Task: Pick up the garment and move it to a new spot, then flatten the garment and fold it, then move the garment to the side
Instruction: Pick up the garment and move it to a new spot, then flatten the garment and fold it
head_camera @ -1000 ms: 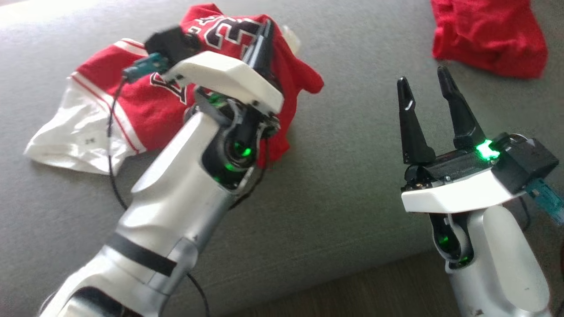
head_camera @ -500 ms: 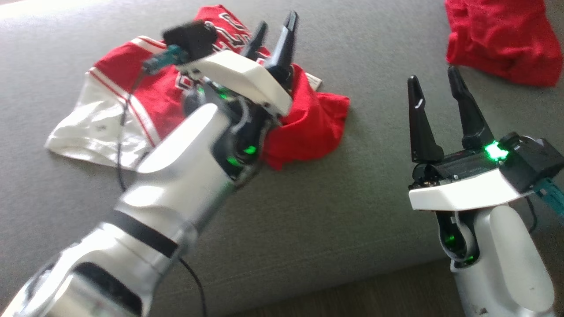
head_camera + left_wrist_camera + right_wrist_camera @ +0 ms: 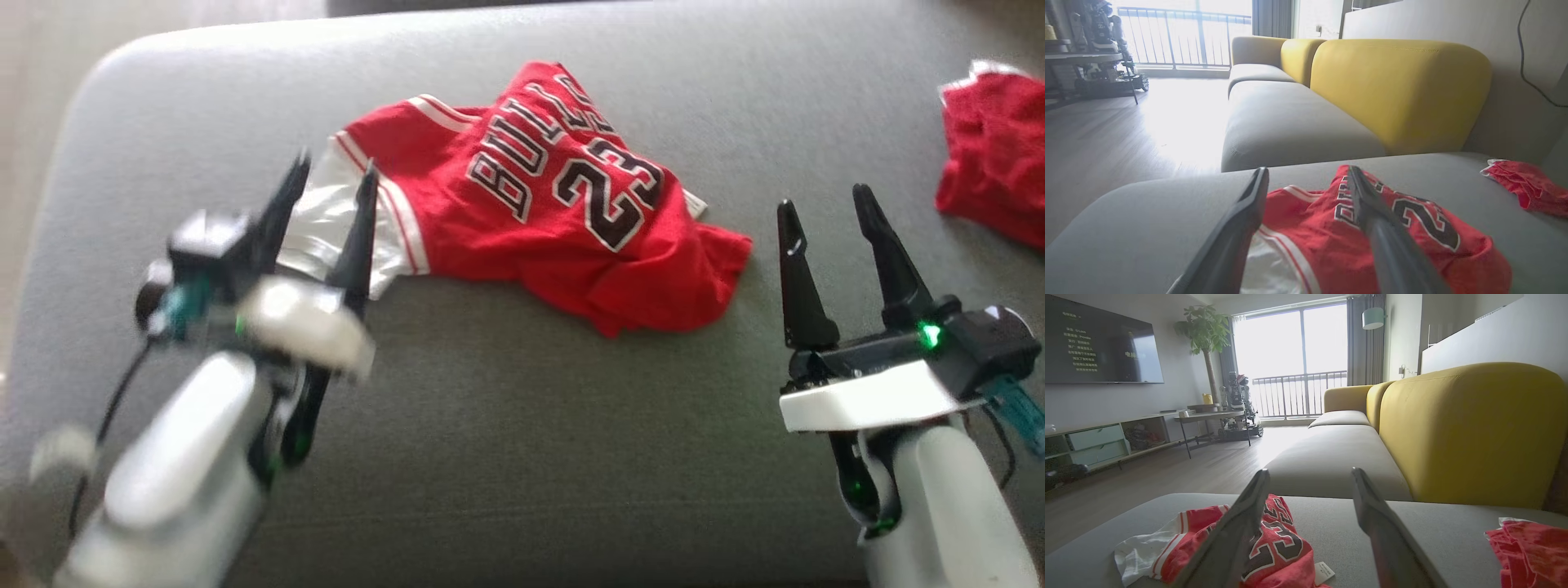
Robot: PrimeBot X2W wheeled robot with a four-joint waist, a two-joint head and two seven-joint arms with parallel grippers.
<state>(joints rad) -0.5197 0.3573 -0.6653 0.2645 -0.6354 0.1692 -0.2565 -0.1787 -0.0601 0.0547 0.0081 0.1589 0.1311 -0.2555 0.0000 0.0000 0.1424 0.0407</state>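
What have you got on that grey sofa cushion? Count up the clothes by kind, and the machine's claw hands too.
Red-and-white basketball jersey: 1
Crumpled red garment: 1
Dark two-fingered grippers, both open: 2 (left gripper, right gripper)
Total: 4

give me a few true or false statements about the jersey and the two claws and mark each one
1. The left claw grips the jersey. False: it is open and empty, and the jersey lies on the grey cushion.
2. The right claw is open and empty. True.
3. The jersey is neatly folded. False: it lies crumpled, with its number facing up.
4. Another red garment lies on the cushion, to the robot's right of the jersey. True.
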